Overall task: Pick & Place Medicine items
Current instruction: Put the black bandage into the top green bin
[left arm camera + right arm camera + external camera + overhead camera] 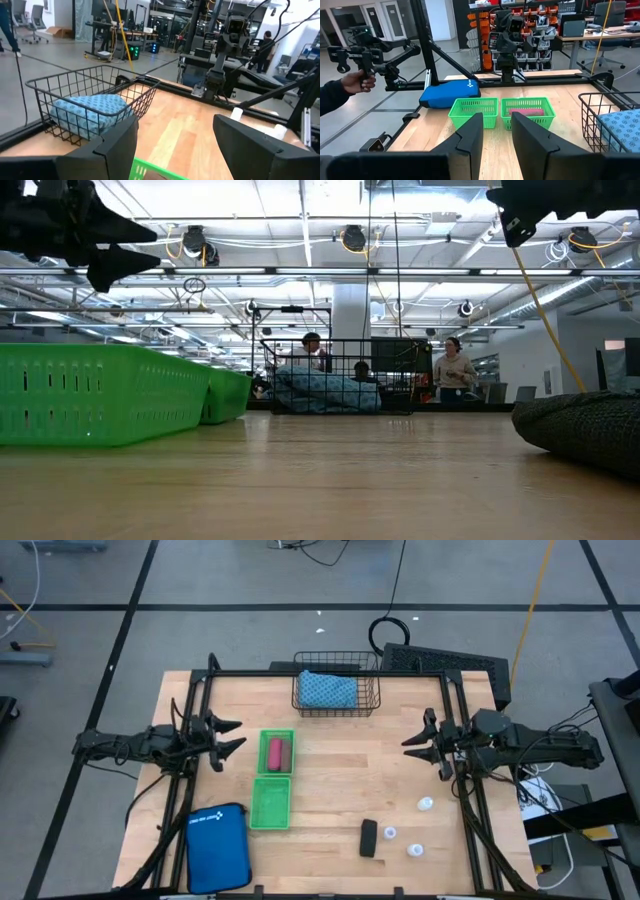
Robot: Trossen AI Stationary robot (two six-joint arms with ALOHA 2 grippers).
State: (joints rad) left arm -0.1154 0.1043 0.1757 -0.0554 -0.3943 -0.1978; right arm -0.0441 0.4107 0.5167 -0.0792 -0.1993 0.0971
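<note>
Both grippers spread and empty above the bench, between picks.
Pink piece [275,752] is binned; next the right gripper [420,741] must reach the black piece [369,837]; left gripper [228,736] waits.

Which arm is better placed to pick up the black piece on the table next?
The right arm, most likely. Its right gripper hangs open on the same side of the table as the black piece and the white bottles. The left gripper waits open beyond the green baskets, farther away.

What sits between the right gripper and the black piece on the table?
Nothing visible. In the high view the right gripper hangs open over bare wood, and the black piece lies apart on the table, with three white bottles beside it, not across the path.
</note>
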